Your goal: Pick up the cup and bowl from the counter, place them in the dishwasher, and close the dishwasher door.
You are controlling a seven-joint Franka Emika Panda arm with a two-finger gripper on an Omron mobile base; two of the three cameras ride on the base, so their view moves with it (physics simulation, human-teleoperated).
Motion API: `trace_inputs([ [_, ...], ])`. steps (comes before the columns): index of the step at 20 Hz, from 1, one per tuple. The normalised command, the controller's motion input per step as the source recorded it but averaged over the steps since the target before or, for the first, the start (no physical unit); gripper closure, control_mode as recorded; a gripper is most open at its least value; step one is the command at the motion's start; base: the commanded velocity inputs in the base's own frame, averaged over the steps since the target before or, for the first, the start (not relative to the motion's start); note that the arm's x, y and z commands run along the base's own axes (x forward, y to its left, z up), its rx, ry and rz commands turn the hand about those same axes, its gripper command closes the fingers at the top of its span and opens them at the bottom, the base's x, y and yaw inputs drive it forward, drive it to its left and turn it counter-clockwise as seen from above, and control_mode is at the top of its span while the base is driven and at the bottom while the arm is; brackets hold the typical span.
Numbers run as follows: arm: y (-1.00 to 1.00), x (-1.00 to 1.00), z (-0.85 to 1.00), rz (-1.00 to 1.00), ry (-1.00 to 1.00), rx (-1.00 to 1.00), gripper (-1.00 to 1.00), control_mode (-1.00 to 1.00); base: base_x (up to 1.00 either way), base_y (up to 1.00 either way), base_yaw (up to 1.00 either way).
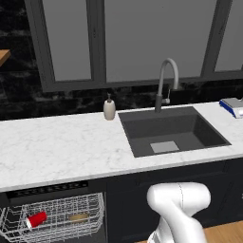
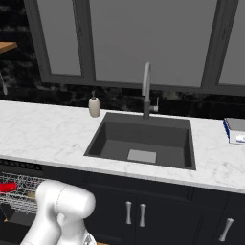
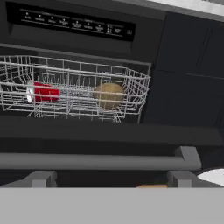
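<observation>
The dishwasher [image 3: 70,22] stands open under the counter [image 1: 61,147], its white wire rack [image 3: 140,87] pulled out. The red cup [image 3: 43,92] lies on its side in the rack's left part, also seen as the cup [image 1: 36,219] from the left base camera. The tan bowl [image 3: 109,95] rests in the rack to the cup's right, the same bowl [image 1: 78,218] in the left base view. The dishwasher door [image 3: 109,133] hangs open below the rack, with its silver bar handle [image 3: 96,162] close in front of my gripper [image 3: 111,178]. The gripper is open and holds nothing.
A dark sink [image 1: 173,130] with a grey faucet [image 1: 166,80] is set in the counter, and a beige soap dispenser [image 1: 109,108] stands to its left. A blue and white object [image 1: 233,106] lies at the counter's right end. Dark cabinets [image 2: 143,210] flank the dishwasher on the right.
</observation>
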Motion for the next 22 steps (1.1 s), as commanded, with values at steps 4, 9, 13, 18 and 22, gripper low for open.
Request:
trace_inputs([
  [4, 0.57, 0.23, -1.0, 0.0, -0.16, -0.06, -1.0, -1.0, 0.0, 0.0, 0.0],
  [9, 0.65, 0.48, -1.0, 0.0, -0.19, -0.05, -1.0, -1.0, 0.0, 0.0, 0.0],
  [13, 0.85, 0.43, -1.0, 0.0, -0.08, -0.05, -1.0, -1.0, 0.0, 0.0, 0.0],
  [18, 0.95, 0.51, -1.0, 0.0, 0.0, -0.09, -1.0, -1.0, 0.0, 0.0, 0.0],
  [22, 0.96, -0.51, -1.0, 0.12, -0.02, -0.1, -1.0, -1.0, 0.0, 0.0, 0.0],
])
